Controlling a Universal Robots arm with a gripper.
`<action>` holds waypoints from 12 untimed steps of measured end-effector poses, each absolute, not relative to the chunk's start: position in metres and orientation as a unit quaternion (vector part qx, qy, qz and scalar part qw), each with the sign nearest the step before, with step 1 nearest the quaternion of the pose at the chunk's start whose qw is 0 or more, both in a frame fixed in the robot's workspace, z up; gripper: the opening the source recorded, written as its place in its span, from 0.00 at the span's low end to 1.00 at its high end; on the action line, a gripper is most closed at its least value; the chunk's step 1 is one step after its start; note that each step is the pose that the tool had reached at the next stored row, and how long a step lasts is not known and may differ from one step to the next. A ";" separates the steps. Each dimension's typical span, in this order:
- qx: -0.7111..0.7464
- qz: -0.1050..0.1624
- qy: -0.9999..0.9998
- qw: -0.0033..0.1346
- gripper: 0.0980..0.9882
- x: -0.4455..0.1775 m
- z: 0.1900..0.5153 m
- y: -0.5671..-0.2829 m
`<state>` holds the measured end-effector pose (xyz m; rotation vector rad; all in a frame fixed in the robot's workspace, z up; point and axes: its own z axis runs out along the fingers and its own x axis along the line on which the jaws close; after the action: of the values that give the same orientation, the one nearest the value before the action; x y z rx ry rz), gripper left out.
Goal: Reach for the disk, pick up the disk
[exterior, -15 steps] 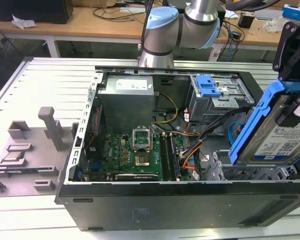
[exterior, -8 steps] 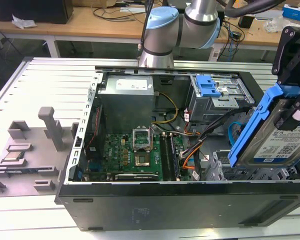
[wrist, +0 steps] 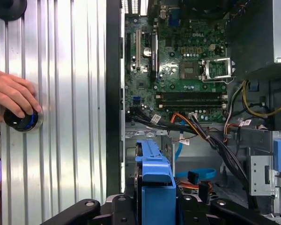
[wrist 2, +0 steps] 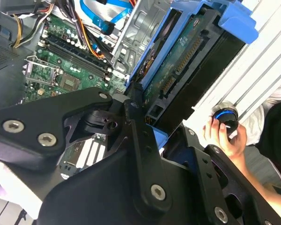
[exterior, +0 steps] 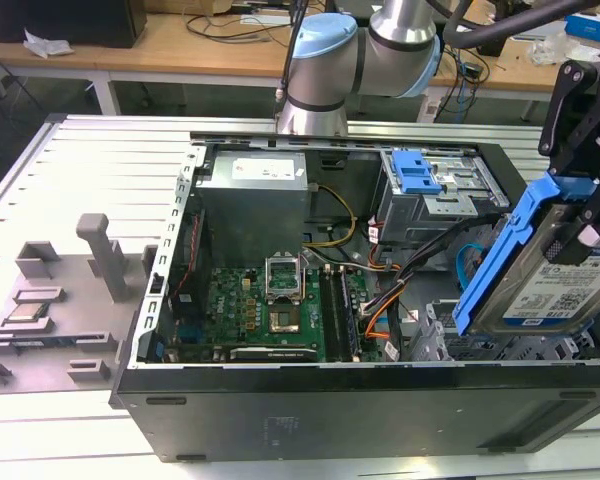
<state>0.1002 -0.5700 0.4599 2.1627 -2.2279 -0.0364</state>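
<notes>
The disk [exterior: 555, 285], a silver-grey drive with a white-and-blue label in a bright blue caddy [exterior: 500, 255], hangs tilted above the open case's corner on the exterior view's right. My gripper [exterior: 587, 238] is shut on it, black fingers clamping its upper part. The second wrist view shows the disk's circuit-board underside [wrist 2: 187, 61] running away from my gripper [wrist 2: 147, 123]. In the first wrist view the caddy's blue edge [wrist: 154, 180] stands up between the gripper's black links [wrist: 154, 213].
The open computer case [exterior: 310, 410] holds a green motherboard [exterior: 270, 310], a power supply [exterior: 255, 205], cables and a drive cage with a blue latch [exterior: 417, 172]. A processor chip [exterior: 28, 312] rests on a grey fixture. A person's hand [wrist: 11, 93] rests on a round black button [wrist: 21, 120].
</notes>
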 end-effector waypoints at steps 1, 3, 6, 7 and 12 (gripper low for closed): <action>0.696 -0.013 -0.717 0.017 0.30 0.100 0.460 -0.569; 0.696 -0.013 -0.717 0.017 0.30 0.100 0.457 -0.565; 0.696 -0.013 -0.717 0.017 0.30 0.100 0.452 -0.560; 0.696 -0.013 -0.717 0.017 0.30 0.100 0.449 -0.557; 0.696 -0.013 -0.717 0.017 0.30 0.100 0.446 -0.553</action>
<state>0.0997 -0.5532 0.4460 2.1647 -2.2303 -0.0418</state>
